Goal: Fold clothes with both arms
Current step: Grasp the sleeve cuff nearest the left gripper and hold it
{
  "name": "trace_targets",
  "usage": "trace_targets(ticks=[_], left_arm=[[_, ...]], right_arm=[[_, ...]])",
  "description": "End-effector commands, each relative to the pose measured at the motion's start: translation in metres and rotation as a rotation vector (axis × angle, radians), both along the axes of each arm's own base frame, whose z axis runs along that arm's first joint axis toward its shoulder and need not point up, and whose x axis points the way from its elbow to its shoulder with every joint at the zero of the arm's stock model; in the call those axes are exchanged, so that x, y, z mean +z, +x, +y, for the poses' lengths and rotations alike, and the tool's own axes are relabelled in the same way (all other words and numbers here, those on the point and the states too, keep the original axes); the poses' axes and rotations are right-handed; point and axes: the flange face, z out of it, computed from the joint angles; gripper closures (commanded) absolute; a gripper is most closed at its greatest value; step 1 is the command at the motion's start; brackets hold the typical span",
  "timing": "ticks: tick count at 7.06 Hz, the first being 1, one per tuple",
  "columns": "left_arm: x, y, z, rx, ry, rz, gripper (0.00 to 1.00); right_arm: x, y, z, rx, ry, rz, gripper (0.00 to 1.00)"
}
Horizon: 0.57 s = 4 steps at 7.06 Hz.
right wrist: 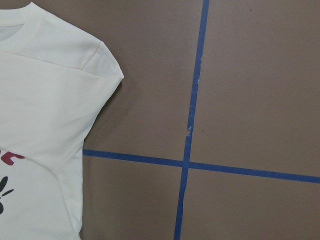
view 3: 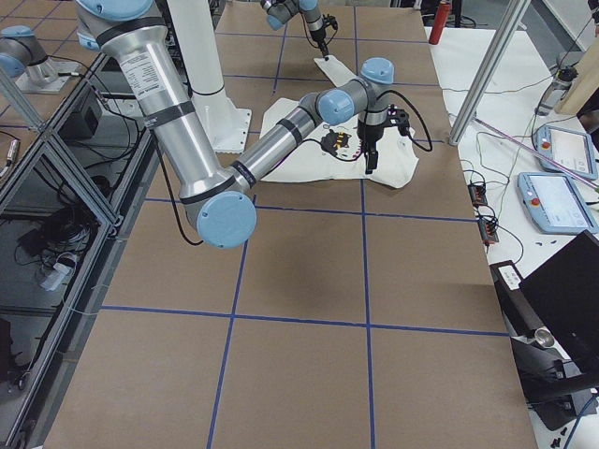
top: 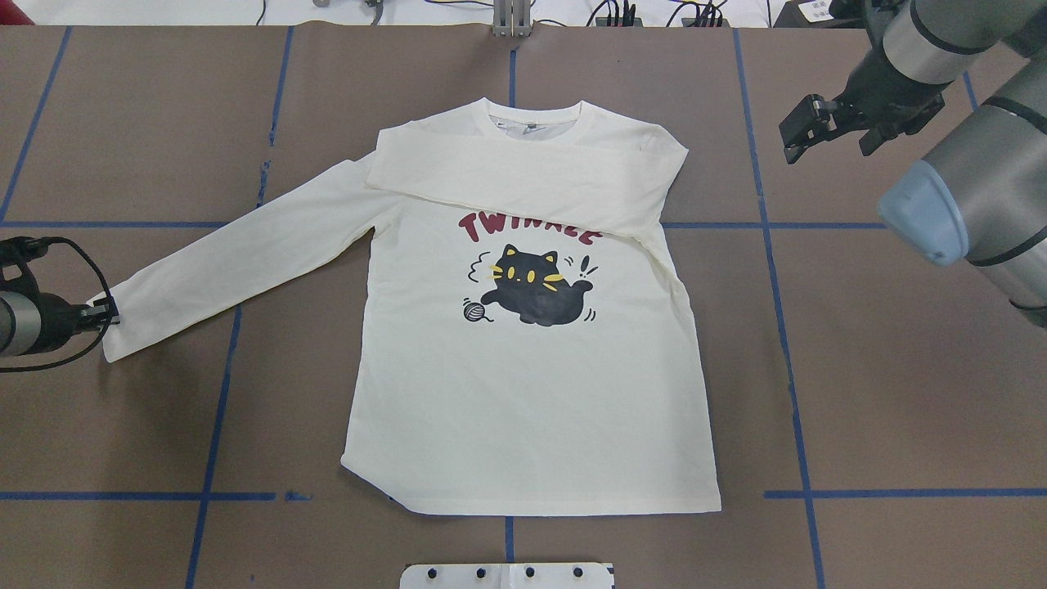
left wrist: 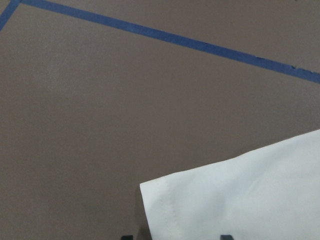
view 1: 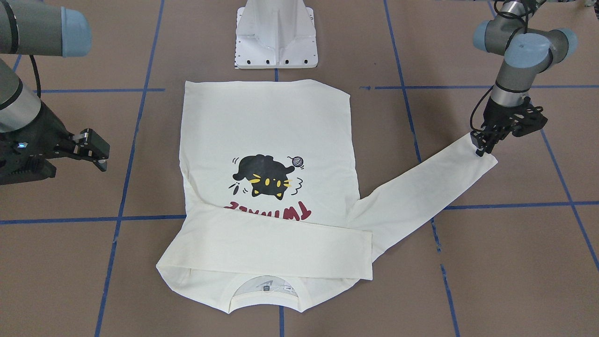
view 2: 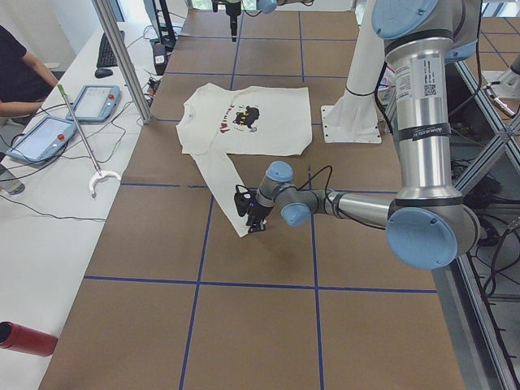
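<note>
Cream T-shirt (top: pixel 532 393) | red "TWINKLE" (top: pixel 491 227) | left pincer (view 1: pixel 481 149) released at cuff (left wrist: pixel 165 200) | right pincer (view 1: pixel 103 157) released

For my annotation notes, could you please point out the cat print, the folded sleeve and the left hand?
cat print (top: pixel 536 294), overhead view, on the cat's black body.
folded sleeve (top: pixel 515 180), overhead view, mid-sleeve across the chest.
left hand (view 1: pixel 480 149), front-facing view, between its fingertips.

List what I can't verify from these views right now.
Left hand grip on the cuff: left wrist view's bottom edge cuts off the fingers; elsewhere too small.
Red lettering: partly covered by the folded sleeve, overhead view.
Collar label text: too small, every view.
</note>
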Motion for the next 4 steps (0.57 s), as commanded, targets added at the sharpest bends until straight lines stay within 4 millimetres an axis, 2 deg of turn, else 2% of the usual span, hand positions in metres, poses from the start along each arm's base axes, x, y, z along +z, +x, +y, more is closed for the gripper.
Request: trace_targets(ticks=[1,3,4], left_arm=[[-0.0022,0.0005,-0.0004,-0.007,-0.003,0.007,0.82],[-0.0029,0.0010,-0.0009,-0.019,-0.012,0.014,0.83],[-0.0029,0.0010,-0.0009,-0.017,-0.010,0.013,0.79]], right_arm=[[0.0016,0.0002,0.0004,0.000,-0.002,0.001,0.00],[0.0016,0.0002,0.0004,0.000,-0.002,0.001,0.00],[0.0016,0.0002,0.0004,0.000,-0.002,0.001,0.00]])
